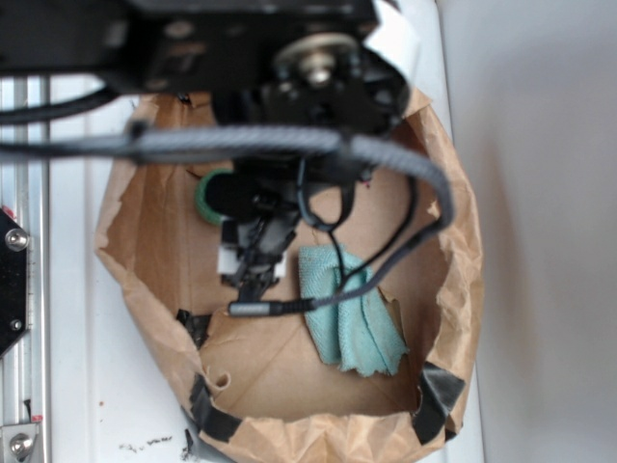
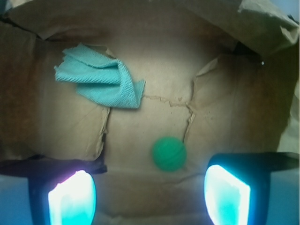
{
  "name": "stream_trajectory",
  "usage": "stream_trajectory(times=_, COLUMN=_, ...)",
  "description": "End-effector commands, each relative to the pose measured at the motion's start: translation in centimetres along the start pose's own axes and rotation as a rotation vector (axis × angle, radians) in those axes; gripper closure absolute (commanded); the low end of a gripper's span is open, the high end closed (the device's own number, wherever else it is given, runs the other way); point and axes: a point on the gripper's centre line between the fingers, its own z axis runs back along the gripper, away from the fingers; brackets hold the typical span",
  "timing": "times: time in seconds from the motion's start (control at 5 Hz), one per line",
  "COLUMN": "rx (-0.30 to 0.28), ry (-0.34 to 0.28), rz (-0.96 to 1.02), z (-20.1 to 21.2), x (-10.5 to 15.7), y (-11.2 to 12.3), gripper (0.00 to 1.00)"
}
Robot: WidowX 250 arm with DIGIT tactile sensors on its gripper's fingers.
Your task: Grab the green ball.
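Fingertips of the end effector frame the wrist view, spread wide, holding nothing. Green ball sits on the paper bag floor just ahead, slightly right of ctr. Advice: shift right, descend w/ ball centred, then close. Teal cloth lies well apart.

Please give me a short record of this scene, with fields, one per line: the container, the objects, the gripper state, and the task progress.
container: brown paper bag, open at the top, its rim patched with black tape
target: green ball, lying on the bag floor, apart from the cloth
other object: teal cloth, crumpled, lying on the bag floor
gripper: gripper open, above the floor, holding nothing
ball versus fingers: in the wrist view, between the two fingers, closer to the right-hand one
progress: ball not yet grasped
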Motion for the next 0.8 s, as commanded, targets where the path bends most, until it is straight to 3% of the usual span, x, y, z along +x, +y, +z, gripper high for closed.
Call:
stream_trajectory(times=0.0, rx=-0.028, ry=0.071, rz=-0.068, z=-2.9, x=-1.1, y=0.1, gripper=0.00)
stream_trajectory(times=0.2, rx=-0.013, ry=0.093, rz=-0.102, z=-3.2, x=0.4, y=0.2, gripper=0.00)
stream_trajectory(times=0.6, rx=-0.013, ry=0.093, rz=-0.102, z=-3.2, x=0.4, y=0.2, gripper=0.00)
